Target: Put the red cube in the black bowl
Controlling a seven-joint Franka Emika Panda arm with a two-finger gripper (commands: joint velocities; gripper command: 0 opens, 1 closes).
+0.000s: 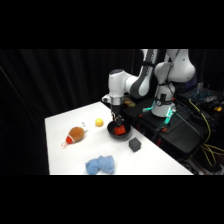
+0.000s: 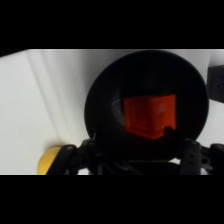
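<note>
We had the red cube [image 2: 150,116] right inside the black bowl [image 2: 100,100], near the edge of the tabletop [image 1: 65,125] by our base. Our claw was not gripping it. Next, we should lift away.

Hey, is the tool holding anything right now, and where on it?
It holds nothing. The red cube sits within the black bowl, right under the tool, but the tool does not grip it.

Side camera looks across; wrist camera close above shared black bowl [image 1: 120,134].
</note>
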